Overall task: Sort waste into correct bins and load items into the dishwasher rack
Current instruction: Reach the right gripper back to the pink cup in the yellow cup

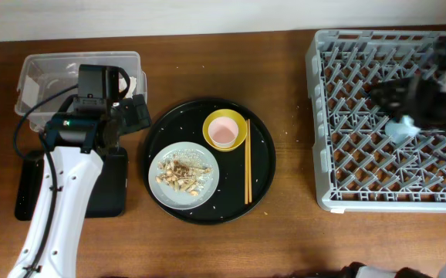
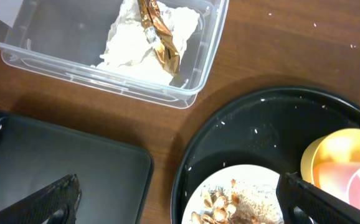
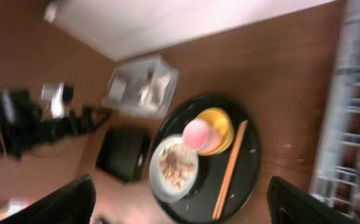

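Note:
The crumpled white napkin (image 2: 144,38) lies in the clear tub (image 1: 34,71), with a brown wrapper on it. My left gripper (image 1: 134,116) is open and empty, between the tub, the shallow black tray (image 1: 109,193) and the round tray; its fingers show in the left wrist view (image 2: 180,205). The grey plate (image 1: 167,158) holds tan food scraps (image 1: 183,174) and rice. The pink cup (image 1: 223,131) sits in the yellow bowl (image 1: 211,120). Chopsticks (image 1: 247,161) lie beside them. My right gripper (image 1: 393,96) hovers open over the dishwasher rack (image 1: 346,116), near the light-blue cup (image 1: 402,128) in it.
The plate, bowl and chopsticks rest on a large round black speckled tray (image 1: 261,185). Rice grains are scattered on it. Bare wooden table lies between the round tray and the rack. The rack reaches the table's right and back edges.

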Tool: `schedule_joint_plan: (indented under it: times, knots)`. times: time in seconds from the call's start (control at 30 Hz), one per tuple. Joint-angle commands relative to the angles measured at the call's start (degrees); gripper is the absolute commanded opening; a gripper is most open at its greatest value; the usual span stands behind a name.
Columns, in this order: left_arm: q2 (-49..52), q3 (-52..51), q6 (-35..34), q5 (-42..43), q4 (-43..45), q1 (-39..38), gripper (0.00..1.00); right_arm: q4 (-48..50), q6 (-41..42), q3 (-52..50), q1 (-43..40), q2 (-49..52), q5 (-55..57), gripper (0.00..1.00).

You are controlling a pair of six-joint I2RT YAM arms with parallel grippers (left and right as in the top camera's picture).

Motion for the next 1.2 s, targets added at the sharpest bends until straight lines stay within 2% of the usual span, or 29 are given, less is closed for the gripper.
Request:
schedule_joint_plan:
  times: [0.0, 0.03, 0.07, 0.1, 0.17, 0.2, 0.27, 0.33, 0.57, 0.63, 0.73, 0.83, 1.0, 1.17]
  knots:
    - [-0.63, -0.09, 0.68, -0.44, 0.11, 0.2, 0.99, 2.62, -2.69, 0.0, 19.74, 3.43, 12.39, 0.91]
    - [-0.63, -0.09, 0.68, -0.44, 0.11, 0.2, 0.99, 4.94, -2.6, 0.0, 27.54, 6.08, 16.37, 0.91]
    - [-0.63, -0.09, 0.68, -0.44, 0.11, 0.2, 0.99, 7.26, -1.42, 0.0, 34.45, 9.31, 19.8, 0.98]
    - [-0.63, -0.09, 0.68, -0.44, 0.11, 0.2, 0.99, 10.16, 2.89, 0.0, 39.39, 13.05, 23.47, 0.98]
    - [-0.63, -0.09, 0.68, -0.44, 0.11, 0.2, 0.99, 15.58, 13.6, 0.0, 45.66, 20.22, 36.13, 0.79]
    - [-0.63, -0.09, 0.68, -0.44, 0.11, 0.2, 0.99, 17.22, 16.15, 0.0, 47.91, 23.08, 42.03, 0.74]
    - [-0.63, -0.09, 0.68, -0.44, 0.09, 0.2, 0.99, 20.57, 16.28, 0.0, 52.33, 28.94, 48.41, 0.65]
    - [-0.63, -0.09, 0.68, -0.44, 0.11, 0.2, 0.99, 22.38, 22.84, 0.0, 54.9, 33.27, 55.36, 0.6]
    - [-0.63, -0.09, 0.68, -0.44, 0.09, 0.2, 0.99, 26.58, 23.54, 0.0, 61.44, 36.02, 55.43, 0.56]
    - [-0.63, -0.09, 0.68, -0.44, 0.11, 0.2, 0.99, 26.67, 23.54, -0.02, 61.9, 36.04, 55.54, 0.56]
    - [-0.63, -0.09, 0.68, -0.44, 0.11, 0.2, 0.99, 26.82, 24.7, -0.07, 61.94, 37.73, 55.52, 0.5]
    - [-0.63, -0.09, 0.68, -0.44, 0.11, 0.2, 0.99, 26.84, 25.51, -0.13, 61.99, 40.04, 55.65, 0.5]
    - [-0.63, -0.09, 0.68, -0.44, 0.09, 0.2, 1.0, 26.82, 26.77, -0.35, 62.38, 40.11, 55.45, 0.4]
    - [-0.63, -0.09, 0.68, -0.44, 0.11, 0.2, 0.99, 27.71, 28.04, -2.54, 62.38, 40.11, 55.43, 0.36]
